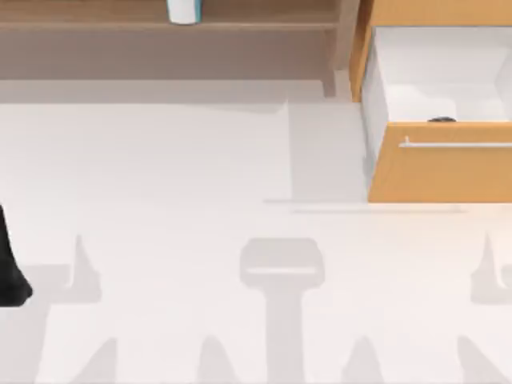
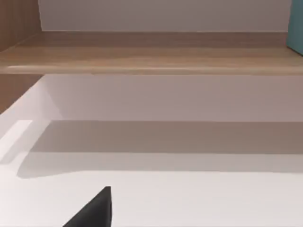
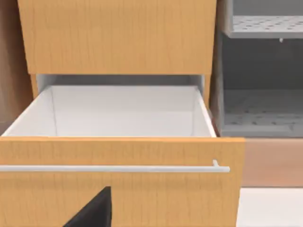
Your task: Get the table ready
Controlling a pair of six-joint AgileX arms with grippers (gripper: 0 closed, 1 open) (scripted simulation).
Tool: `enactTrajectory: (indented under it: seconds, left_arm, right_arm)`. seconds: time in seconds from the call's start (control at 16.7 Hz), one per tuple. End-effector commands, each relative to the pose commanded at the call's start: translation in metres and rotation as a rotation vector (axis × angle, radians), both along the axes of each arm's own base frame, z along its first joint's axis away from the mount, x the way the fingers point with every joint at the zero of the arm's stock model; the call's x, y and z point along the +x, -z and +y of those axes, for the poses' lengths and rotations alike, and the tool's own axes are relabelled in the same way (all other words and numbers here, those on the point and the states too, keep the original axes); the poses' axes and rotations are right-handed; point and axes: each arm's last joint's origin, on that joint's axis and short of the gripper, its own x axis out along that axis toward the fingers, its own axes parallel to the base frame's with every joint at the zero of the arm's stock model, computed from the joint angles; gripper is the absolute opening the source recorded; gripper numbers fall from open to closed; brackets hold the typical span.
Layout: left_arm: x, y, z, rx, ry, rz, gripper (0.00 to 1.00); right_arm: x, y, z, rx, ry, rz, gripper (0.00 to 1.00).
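The white table (image 1: pixel 160 176) spreads across the top view, and its bare surface (image 2: pixel 199 198) also lies under the left wrist camera. My left arm (image 1: pixel 10 268) shows as a dark shape at the table's far left edge. A black part of my left gripper (image 2: pixel 94 213) hangs over the table, facing the wooden shelf (image 2: pixel 151 52). A black part of my right gripper (image 3: pixel 94 213) sits just in front of the open drawer's orange front (image 3: pixel 142 189), below its silver bar handle (image 3: pixel 113 168).
The orange-wood drawer cabinet (image 1: pixel 440 168) stands at the back right with its drawer pulled out, and a small dark object (image 1: pixel 442 120) lies inside. A white and teal container (image 1: pixel 182 10) stands on the long brown shelf (image 1: pixel 160 24). A grey rack (image 3: pixel 265 85) stands beside the cabinet.
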Motion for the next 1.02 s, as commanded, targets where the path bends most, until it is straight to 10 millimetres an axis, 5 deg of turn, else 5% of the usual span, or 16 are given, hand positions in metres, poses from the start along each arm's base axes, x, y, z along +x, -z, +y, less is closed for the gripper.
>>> enactTrajectory:
  seconds: [0.3,0.6,0.78,1.02]
  left_arm:
    - [0.0,0.0,0.0,0.0,0.0,0.0,1.0]
    - [0.0,0.0,0.0,0.0,0.0,0.0,1.0]
    - [0.0,0.0,0.0,0.0,0.0,0.0,1.0]
    - [0.0,0.0,0.0,0.0,0.0,0.0,1.0]
  right_arm:
    - [0.0,-0.012,0.0,-0.007,-0.003,0.04,1.0]
    - [0.016,-0.072,0.004,-0.038,-0.038,0.23,1.0]
    - [0.053,-0.117,0.01,-0.064,-0.074,0.414,1.0]
    - [0.141,-0.152,0.022,-0.103,-0.125,0.701,1.0]
